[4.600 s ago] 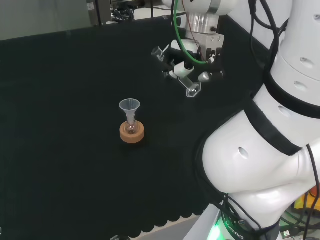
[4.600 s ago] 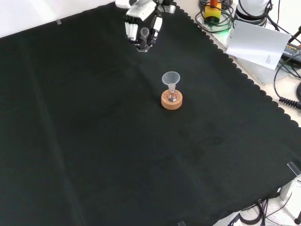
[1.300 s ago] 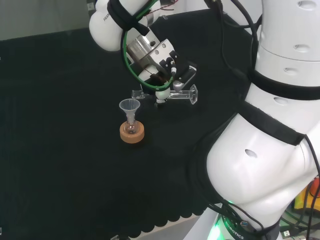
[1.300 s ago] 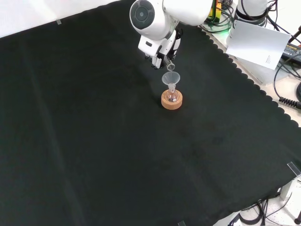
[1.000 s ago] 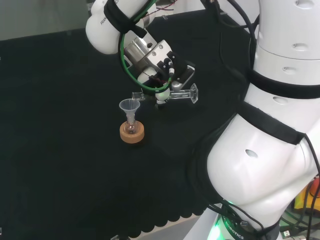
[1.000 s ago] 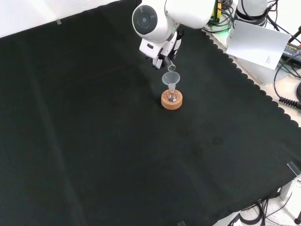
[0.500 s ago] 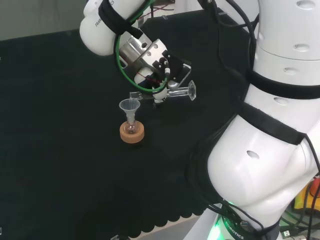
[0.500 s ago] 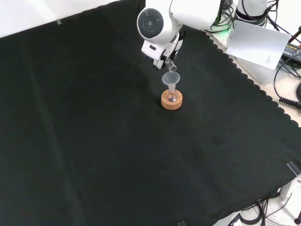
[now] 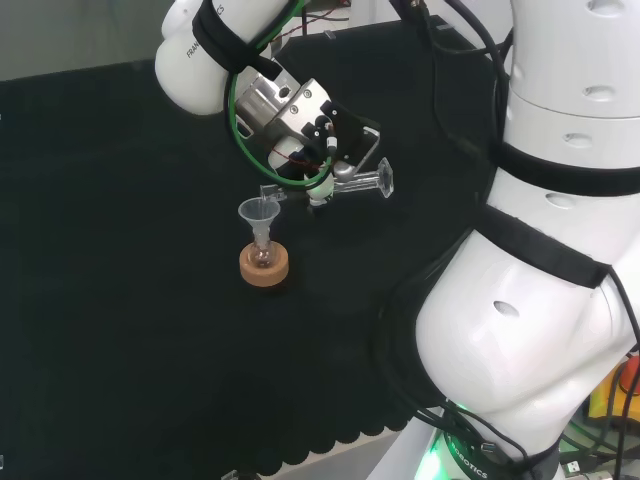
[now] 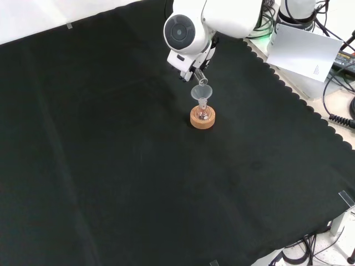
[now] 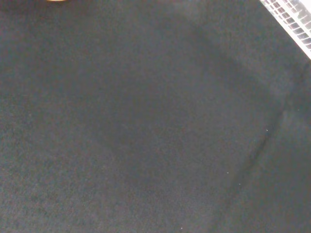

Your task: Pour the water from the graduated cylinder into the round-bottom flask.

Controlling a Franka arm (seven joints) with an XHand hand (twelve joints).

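A small round-bottom flask point(image 9: 262, 257) sits in a cork ring stand point(image 9: 264, 267) mid-cloth, with a clear funnel point(image 9: 259, 212) in its neck. The hand point(image 9: 318, 150) is shut on a clear graduated cylinder point(image 9: 335, 188), which lies nearly level with its mouth tipped slightly down over the funnel's rim and its foot point(image 9: 385, 180) pointing right in the head view. In the front view the hand point(image 10: 191, 61) hangs just behind the funnel point(image 10: 201, 92), the cylinder's mouth point(image 10: 203, 82) at the funnel's edge, and the flask point(image 10: 202, 113) in its stand point(image 10: 202, 118) below.
Black cloth point(image 10: 138, 183) covers the bench all round the flask; the wrist view looks down on this cloth point(image 11: 146, 121). The arm's white links point(image 9: 540, 300) stand at the right of the head view. Cables and a white sheet point(image 10: 302, 50) lie beyond the cloth's scalloped edge.
The hand carried the cylinder from the far edge to the funnel and turned it level. Over the last second the mouth has dipped a little lower over the funnel.
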